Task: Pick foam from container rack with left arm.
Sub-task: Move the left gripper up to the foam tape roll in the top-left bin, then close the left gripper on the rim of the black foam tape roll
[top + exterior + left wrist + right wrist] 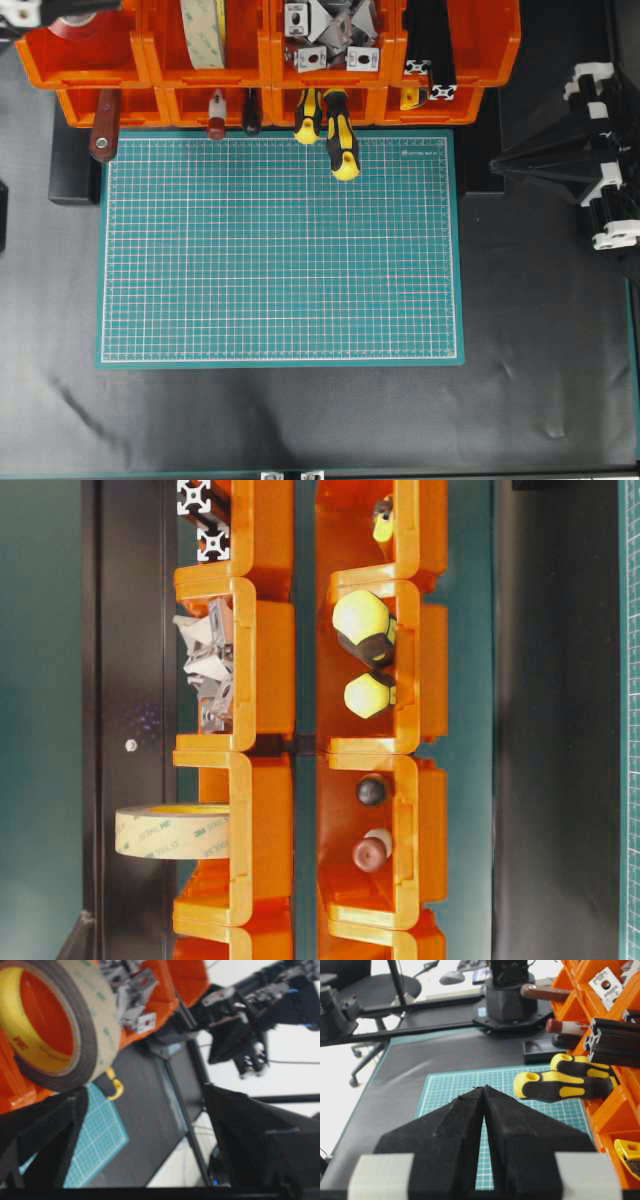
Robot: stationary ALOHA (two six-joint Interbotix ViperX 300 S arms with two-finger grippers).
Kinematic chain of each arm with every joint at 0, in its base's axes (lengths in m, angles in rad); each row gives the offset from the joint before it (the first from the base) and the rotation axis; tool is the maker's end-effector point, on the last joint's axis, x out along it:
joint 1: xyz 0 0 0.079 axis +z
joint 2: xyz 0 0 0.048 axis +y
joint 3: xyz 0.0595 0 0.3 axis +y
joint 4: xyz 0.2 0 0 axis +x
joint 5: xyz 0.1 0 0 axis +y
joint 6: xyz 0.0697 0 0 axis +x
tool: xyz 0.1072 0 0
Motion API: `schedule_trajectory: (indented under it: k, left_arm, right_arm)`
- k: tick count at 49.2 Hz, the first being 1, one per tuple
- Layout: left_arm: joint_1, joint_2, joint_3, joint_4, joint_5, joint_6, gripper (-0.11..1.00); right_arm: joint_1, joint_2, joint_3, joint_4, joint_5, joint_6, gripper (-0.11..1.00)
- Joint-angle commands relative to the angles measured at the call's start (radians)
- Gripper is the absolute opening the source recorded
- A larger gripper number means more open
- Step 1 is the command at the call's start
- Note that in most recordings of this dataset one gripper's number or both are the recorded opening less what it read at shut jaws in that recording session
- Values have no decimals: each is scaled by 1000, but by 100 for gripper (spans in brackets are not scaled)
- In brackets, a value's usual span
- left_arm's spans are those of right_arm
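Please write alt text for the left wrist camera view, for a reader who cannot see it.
A black foam tape roll with a yellow core stands in an orange plastic bin rack, just beyond the open black left pincer. Below lies a green cutting mat.

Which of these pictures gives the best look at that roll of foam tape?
The left wrist view: the foam fills the corner, ring face showing. Overhead and table-level views show only its edge in the container rack. The right wrist view misses it.

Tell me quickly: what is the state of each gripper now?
Left gripper: open, holding nothing, near the foam.
Right gripper: closed, empty.
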Motion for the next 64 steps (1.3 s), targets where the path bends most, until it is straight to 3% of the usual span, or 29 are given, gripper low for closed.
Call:
schedule_trajectory:
  k: [1, 33, 50, 64]
  left_arm:
    - [5, 3, -35, 3, -2, -5, 90]
    - [52, 156, -77, 3, 9, -20, 88]
    - [55, 256, -150, 3, 5, -17, 88]
    - [57, 265, -144, 3, 2, -15, 86]
  right_arm:
    - [2, 5, -21, 0, 2, -2, 0]
    - [44, 5, -14, 0, 2, 0, 0]
    - [54, 5, -14, 0, 2, 2, 0]
    - [72, 6, -14, 0, 2, 3, 0]
